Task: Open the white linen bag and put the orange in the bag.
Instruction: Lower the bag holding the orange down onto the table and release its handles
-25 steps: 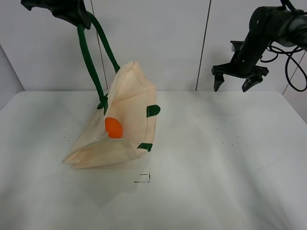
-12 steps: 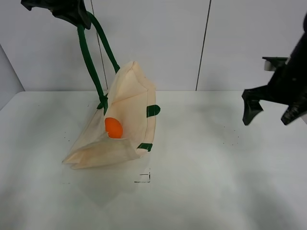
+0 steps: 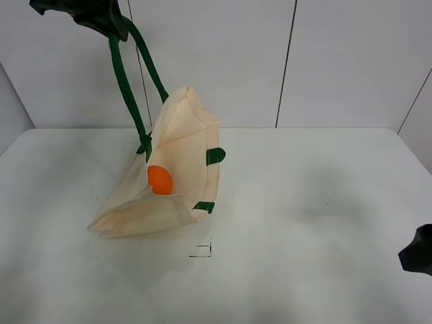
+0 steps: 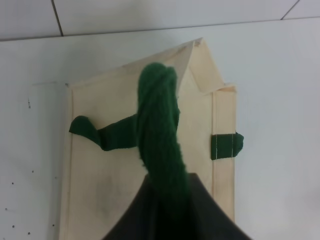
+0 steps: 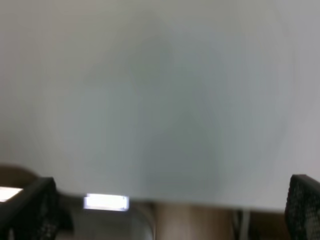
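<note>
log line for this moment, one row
left gripper shut on white linen bag strap, mouth lifted | orange inside bag | right gripper open, empty, low right

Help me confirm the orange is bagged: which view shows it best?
Exterior high: the orange shows inside the open white linen bag. Left wrist shows only bag cloth and strap; right wrist shows neither.

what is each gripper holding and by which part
Left gripper holds the white linen bag by a green strap handle; right gripper is open, holding nothing.
</note>
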Available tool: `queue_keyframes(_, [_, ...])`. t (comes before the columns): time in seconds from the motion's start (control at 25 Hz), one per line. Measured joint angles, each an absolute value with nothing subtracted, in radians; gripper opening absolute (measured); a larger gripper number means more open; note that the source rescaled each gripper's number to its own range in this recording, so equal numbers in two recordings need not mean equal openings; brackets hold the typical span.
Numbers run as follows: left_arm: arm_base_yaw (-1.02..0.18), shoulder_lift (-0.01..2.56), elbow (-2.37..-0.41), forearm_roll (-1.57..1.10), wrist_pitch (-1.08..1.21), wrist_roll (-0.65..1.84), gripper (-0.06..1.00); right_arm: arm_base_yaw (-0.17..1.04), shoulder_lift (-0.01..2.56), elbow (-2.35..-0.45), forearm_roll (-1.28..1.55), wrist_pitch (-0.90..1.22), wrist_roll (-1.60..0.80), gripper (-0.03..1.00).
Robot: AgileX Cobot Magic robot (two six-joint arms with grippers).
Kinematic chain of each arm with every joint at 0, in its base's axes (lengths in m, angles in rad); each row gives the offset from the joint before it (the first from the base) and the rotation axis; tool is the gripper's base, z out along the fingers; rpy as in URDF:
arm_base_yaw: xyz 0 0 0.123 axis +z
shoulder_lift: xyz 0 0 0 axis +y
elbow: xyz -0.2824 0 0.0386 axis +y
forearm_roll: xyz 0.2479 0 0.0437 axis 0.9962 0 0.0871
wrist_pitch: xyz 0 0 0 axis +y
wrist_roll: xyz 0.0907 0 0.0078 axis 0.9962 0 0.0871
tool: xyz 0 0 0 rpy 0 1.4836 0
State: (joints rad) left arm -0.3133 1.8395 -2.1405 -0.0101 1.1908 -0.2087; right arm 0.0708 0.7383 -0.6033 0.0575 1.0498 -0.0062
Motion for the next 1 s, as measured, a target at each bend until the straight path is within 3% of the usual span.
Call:
queue_keyframes(0.36, [-0.313,1.839,-2.14,-0.01,1.191,-0.209,0.0,0.071,0.215,-0.494,0.022,1.017,0.0,1.0])
queue_keyframes(0.68, [-0.313,1.839,-2.14,-0.01,1.191,-0.196,0.0,0.068,0.119,-0.494,0.019,1.018,0.0,1.0])
queue_keyframes(1.0, [-0.313,1.839,-2.14,-0.01,1.191,-0.194,0.0,-0.01,0.067,-0.493,0.023,1.018,0.0,1.0])
